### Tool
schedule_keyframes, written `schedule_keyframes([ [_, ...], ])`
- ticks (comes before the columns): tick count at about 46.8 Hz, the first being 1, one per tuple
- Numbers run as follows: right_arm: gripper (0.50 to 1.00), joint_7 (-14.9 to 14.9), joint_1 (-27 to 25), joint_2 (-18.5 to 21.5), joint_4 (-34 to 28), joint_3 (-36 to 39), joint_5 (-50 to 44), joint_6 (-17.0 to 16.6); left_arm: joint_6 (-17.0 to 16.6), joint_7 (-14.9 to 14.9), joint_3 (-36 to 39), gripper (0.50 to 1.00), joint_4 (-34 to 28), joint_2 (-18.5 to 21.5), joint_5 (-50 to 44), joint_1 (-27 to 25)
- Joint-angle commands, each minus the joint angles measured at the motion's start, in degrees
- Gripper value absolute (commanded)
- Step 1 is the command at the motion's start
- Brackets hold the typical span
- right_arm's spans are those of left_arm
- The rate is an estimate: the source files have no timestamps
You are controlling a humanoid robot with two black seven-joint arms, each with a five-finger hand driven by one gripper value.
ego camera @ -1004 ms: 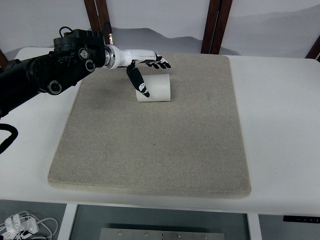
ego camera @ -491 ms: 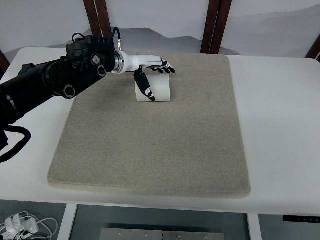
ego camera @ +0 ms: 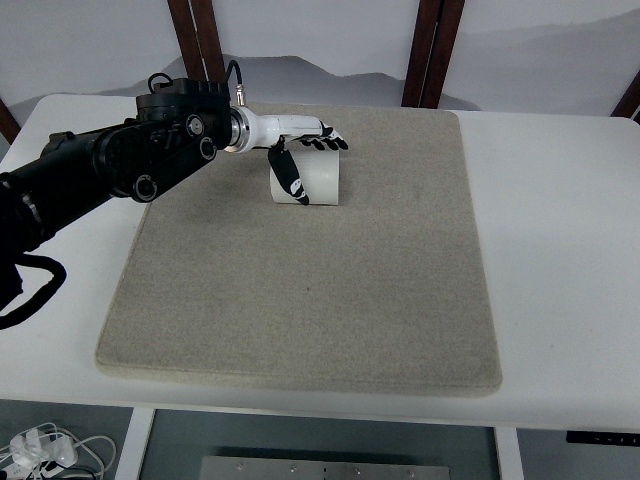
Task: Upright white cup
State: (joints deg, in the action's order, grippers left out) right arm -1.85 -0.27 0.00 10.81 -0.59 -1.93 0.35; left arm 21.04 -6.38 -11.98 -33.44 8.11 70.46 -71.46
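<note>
The white cup (ego camera: 322, 183) lies on its side on the beige mat (ego camera: 310, 290), near the mat's far edge, with its length running left to right. My left hand (ego camera: 314, 168) reaches in from the left and is around the cup. Its fingers (ego camera: 326, 144) curl over the cup's top and far side. Its thumb (ego camera: 290, 176) runs down across the cup's left end on the near side. The cup rests on the mat. My right arm is out of view.
The mat covers most of the white table (ego camera: 560, 250). Dark wooden posts (ego camera: 432, 50) stand behind the table's far edge. Cables lie on the floor at the bottom left (ego camera: 40, 450).
My left arm has moved down a little. The hand has come down from above the cup, and its fingers have closed over the cup's top. The cup has not moved.
</note>
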Motion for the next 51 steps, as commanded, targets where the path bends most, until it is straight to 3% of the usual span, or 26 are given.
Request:
schedule_keyframes([
  [1,0.952,0.0,0.0,0.0,0.0,0.0,0.0,0.0,-0.1,0.0,0.0,0.913,0.4,-0.1,0.0,0.0],
  [8,0.952,0.0,0.0,0.0,0.0,0.1,0.0,0.0,-0.1,0.0,0.1,0.780,0.4,-0.1,0.2,0.0],
  [13,0.952,0.0,0.0,0.0,0.0,0.0,0.0,0.0,-0.1,0.0,0.4,0.733,0.4,0.0,0.1,-0.1],
  [21,0.952,0.0,0.0,0.0,0.0,0.1,0.0,0.0,0.1,0.0,0.4,0.500,0.4,0.1,-0.1,-0.2],
  [35,0.952,0.0,0.0,0.0,0.0,0.0,0.0,0.0,0.4,-0.2,-0.9,0.500,1.7,0.2,-2.8,-1.4],
  [51,0.952,0.0,0.0,0.0,0.0,0.0,0.0,0.0,4.2,-2.2,-1.0,0.500,5.2,2.0,-25.5,-3.1],
])
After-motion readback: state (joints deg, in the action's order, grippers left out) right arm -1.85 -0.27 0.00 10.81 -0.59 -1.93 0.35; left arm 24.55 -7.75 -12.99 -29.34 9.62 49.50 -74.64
